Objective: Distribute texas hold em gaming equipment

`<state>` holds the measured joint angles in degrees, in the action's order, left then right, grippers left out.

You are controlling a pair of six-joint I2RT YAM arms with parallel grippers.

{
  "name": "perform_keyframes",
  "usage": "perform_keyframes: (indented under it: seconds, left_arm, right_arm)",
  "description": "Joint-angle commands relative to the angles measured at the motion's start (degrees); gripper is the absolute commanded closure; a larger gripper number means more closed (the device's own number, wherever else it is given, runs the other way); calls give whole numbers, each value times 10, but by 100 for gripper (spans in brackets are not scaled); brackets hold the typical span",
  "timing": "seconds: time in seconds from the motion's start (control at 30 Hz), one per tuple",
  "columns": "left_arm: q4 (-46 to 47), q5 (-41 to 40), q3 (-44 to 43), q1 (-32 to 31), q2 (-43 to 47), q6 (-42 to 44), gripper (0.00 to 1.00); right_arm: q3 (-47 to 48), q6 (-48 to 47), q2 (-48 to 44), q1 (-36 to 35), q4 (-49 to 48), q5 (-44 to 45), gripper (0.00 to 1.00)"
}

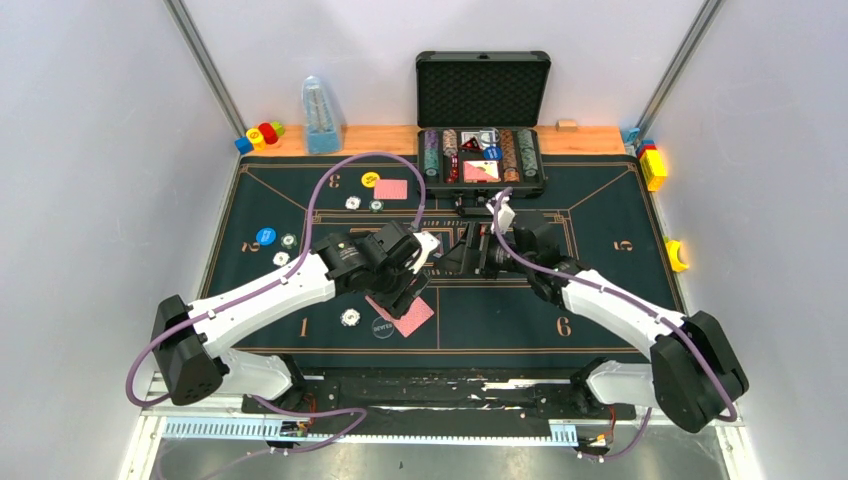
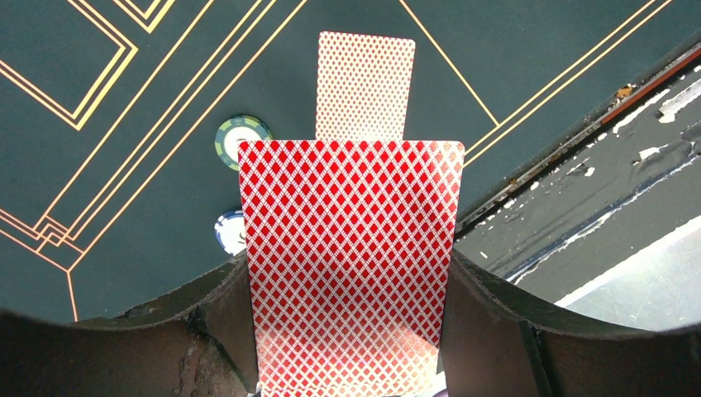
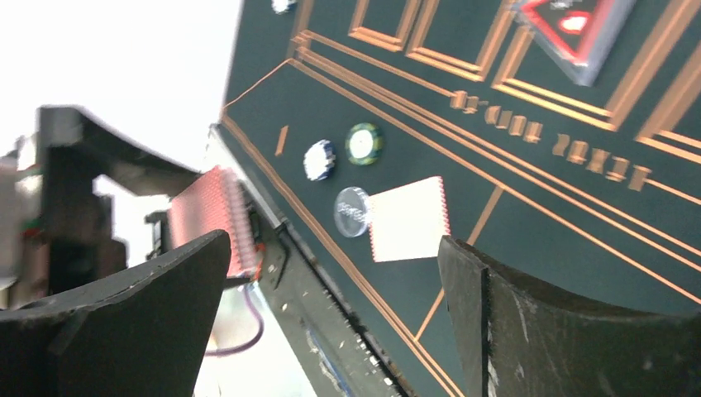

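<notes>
While the left hand [image 2: 347,277] pinches a deck of cards, right hand [image 3: 332,244] gapes empty.

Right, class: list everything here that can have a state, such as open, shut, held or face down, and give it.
chip case: open, lid upright.
left hand: shut on the held deck.
held deck: between the fingers, red back showing.
right hand: open, empty.
card at seat 1: flat, face down.
card at seat 3: flat, face down.
dealer button: lying flat beside the seat 1 card.
</notes>
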<state>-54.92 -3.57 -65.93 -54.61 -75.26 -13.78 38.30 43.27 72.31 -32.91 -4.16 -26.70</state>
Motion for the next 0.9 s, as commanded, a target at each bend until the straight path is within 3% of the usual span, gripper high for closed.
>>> perform_keyframes:
  seconds: [0.0,0.27,0.87]
  left_arm:
    - [6,4,-7,-1,21,-1,100]
    - [9,12,-8,-1,23,2,100]
    - [10,15,-7,-1,24,1,100]
  right_arm:
    - [2,5,-2,-3,-86,-133,3]
    - [51,12,80,-26,-102,-203,10]
    - [127,38,204,-102,-148,-231,17]
